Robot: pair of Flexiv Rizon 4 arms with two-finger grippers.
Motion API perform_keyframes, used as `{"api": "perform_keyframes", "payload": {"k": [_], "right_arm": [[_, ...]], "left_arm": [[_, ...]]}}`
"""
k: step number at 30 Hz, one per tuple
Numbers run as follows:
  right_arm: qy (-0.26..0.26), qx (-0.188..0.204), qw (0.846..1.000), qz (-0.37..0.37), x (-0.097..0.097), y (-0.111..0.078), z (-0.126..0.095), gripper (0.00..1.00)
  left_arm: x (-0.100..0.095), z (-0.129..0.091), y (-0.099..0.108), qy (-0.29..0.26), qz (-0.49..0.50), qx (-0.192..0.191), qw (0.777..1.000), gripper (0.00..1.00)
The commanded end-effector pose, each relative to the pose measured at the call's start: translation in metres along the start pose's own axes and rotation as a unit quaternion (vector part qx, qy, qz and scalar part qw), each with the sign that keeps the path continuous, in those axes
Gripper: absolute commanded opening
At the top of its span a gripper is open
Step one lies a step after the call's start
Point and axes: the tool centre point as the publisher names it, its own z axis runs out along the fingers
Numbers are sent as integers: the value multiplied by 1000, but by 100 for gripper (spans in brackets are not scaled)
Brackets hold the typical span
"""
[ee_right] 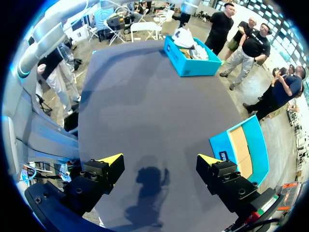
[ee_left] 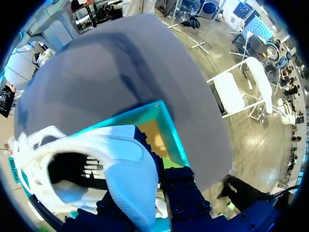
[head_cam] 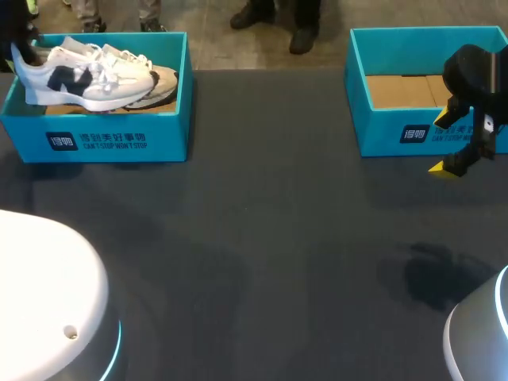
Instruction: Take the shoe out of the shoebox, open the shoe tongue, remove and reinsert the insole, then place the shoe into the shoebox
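Two teal shoeboxes sit on the dark grey table [head_cam: 262,238], well apart. Two shoes lie in the left shoebox [head_cam: 119,139], the upper one white, heel raised, clamped by the left gripper [ee_left: 145,208]. The right gripper [ee_right: 159,159], fingers [ee_right: 104,169] spread wide, hangs beside the right shoebox [head_cam: 397,131], which shows its cardboard floor

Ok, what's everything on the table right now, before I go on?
shoeboxes: 2, teal; left shoebox at the table's far left, holding the shoes; right shoebox at the far right, only its cardboard floor showing.
shoes: 2, in the left shoebox, the upper one white with navy, heel at the box's left end.
table: 1, dark grey.
left hand: at the left shoebox, shut on the upper shoe's heel.
right hand: open, yellow tips, over bare table in front of the right shoebox.
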Motion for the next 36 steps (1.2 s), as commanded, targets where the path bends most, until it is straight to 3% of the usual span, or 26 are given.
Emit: {"api": "perform_keyframes", "payload": {"k": [1,14,34,36], "right_arm": [[2,2,1000,0,-2,2,1,100],[2,2,1000,0,-2,2,1,100],[2,2,1000,0,-2,2,1,100],[2,2,1000,0,-2,2,1,100]], "left_arm": [[4,-23,-6,-2,-4,-2,1000,0],[15,-48,-9,-14,-42,-25,999,0],[15,-48,-9,-14,-42,-25,999,0],[8,-45,-18,-13,-42,-20,999,0]]}}
